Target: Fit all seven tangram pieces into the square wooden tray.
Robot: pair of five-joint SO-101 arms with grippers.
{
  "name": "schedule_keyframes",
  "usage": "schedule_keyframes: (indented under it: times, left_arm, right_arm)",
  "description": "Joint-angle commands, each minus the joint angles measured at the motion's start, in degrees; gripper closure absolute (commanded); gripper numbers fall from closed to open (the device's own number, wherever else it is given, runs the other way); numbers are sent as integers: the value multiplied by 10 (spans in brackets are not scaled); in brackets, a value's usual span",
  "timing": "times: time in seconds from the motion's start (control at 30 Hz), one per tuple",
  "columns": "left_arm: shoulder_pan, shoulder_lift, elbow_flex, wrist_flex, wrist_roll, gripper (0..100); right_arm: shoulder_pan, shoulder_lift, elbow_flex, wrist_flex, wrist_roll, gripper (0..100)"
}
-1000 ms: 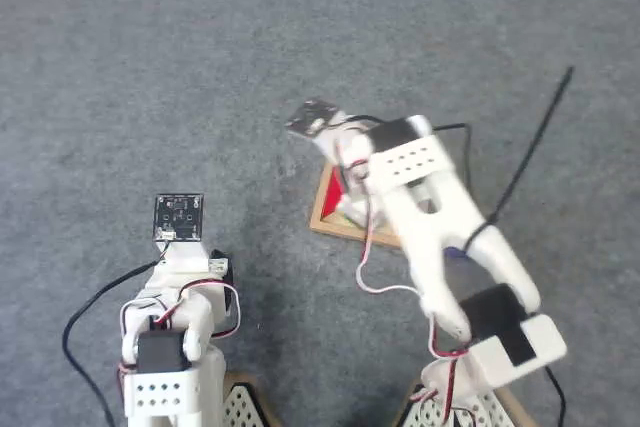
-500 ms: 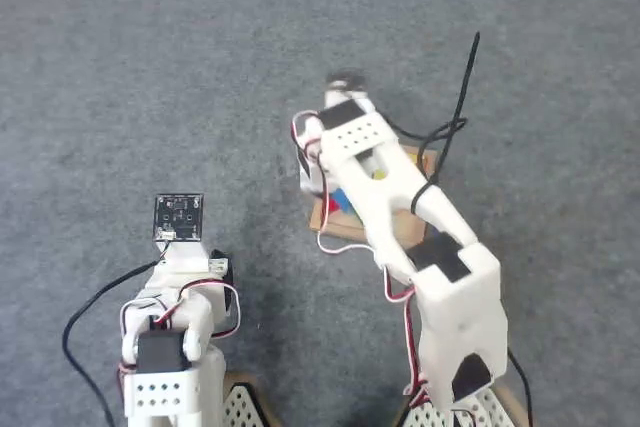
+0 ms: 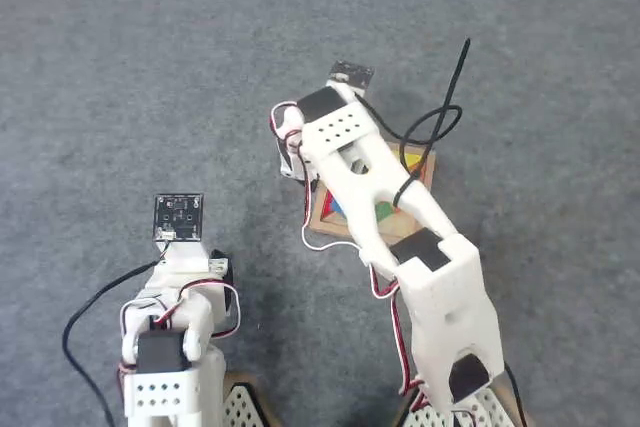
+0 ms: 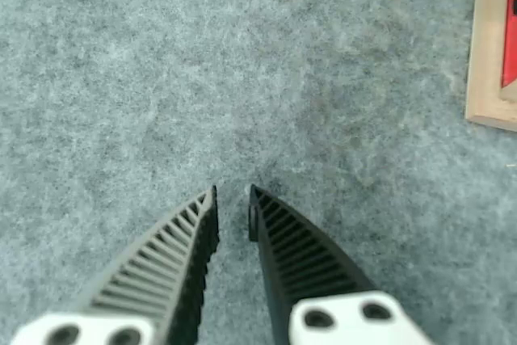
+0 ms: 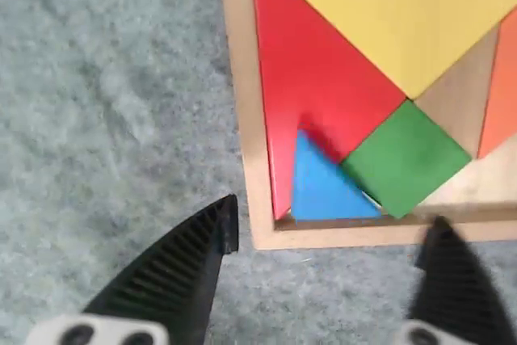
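The square wooden tray (image 5: 237, 78) lies under my right gripper (image 5: 331, 230), which is open with its fingers astride one tray corner and nothing between them. In the tray are a large yellow triangle (image 5: 396, 14), a red triangle (image 5: 315, 86), a small blue triangle (image 5: 323, 187) in the corner, a green square (image 5: 404, 159) and an orange piece (image 5: 502, 94) at the edge. In the high view the right arm (image 3: 350, 147) covers most of the tray (image 3: 428, 169). My left gripper (image 4: 233, 193) is shut and empty over carpet, near the tray's edge (image 4: 489, 38).
Grey carpet (image 3: 150, 77) covers the whole table. The left arm (image 3: 175, 287) stays folded near the front left. A black cable (image 3: 450, 97) rises behind the right arm. Bare wood (image 5: 452, 98) shows between the yellow, green and orange pieces.
The right arm has shifted a little to the left over the tray and stretched farther out. The left arm has kept still.
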Motion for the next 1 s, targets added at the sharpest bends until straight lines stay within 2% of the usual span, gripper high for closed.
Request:
schedule_keyframes:
  times: [0.0,0.17,0.27,0.37,0.53,0.63,0.8,0.87,0.97]
  left_arm:
    - [-3,-11,-7,3,4,943]
    - [-3,-11,-7,3,4,943]
    - [-2,-11,-7,3,4,943]
    - [-3,-11,-7,3,4,943]
    - [-2,-11,-7,3,4,943]
    - [-2,-11,-7,3,4,943]
    - [-3,-11,-7,3,4,943]
    - [-3,-11,-7,3,4,943]
    - [-3,-11,-7,3,4,943]
  right_arm:
    - [-3,-12,-40,8,65,615]
    - [18,-49,-102,96,298,634]
    - [21,-92,-134,143,375,790]
    - [17,-130,-111,121,401,991]
    - [31,-189,48,-32,496,988]
    - [53,-262,229,-196,595,992]
    - [79,-407,584,-485,694,992]
    - [86,-430,635,-508,699,992]
    - [95,-422,640,-485,701,992]
